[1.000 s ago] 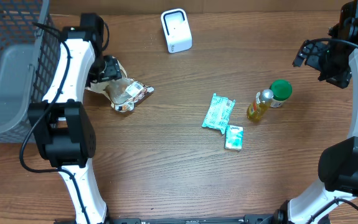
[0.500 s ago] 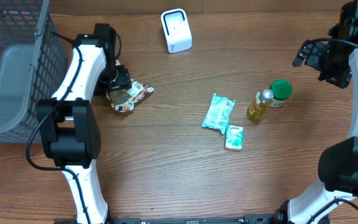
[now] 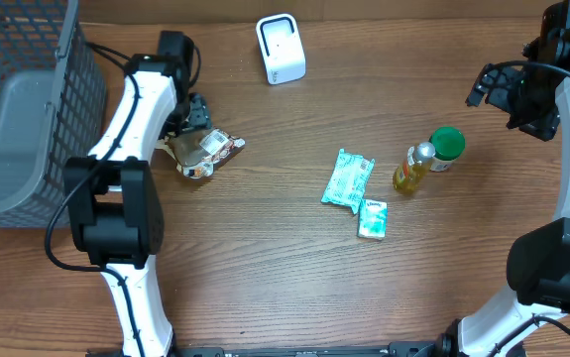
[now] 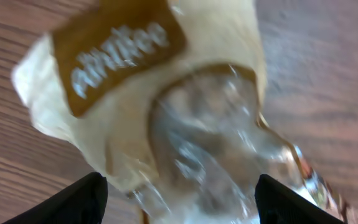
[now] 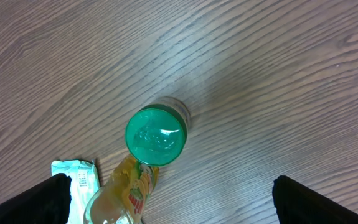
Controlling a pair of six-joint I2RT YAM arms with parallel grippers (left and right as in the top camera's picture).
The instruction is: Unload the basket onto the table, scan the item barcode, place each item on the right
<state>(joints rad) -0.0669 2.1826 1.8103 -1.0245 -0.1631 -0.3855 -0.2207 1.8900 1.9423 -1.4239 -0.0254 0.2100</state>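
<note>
Left wrist: cream bag (image 4: 166, 93), brown label, clear window; left hand (image 4: 182, 196) spread wide.

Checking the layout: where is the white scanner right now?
Overhead view: the white scanner stands near the top edge, left of centre, up and right of the snack bag.

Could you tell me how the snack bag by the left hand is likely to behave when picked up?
The snack bag looks like thin, glossy film, so it will probably crumple and may slip. It lies slumped on the table, so rolling seems unlikely. Being partly see-through and puffy, it is probably light for its size.
</note>
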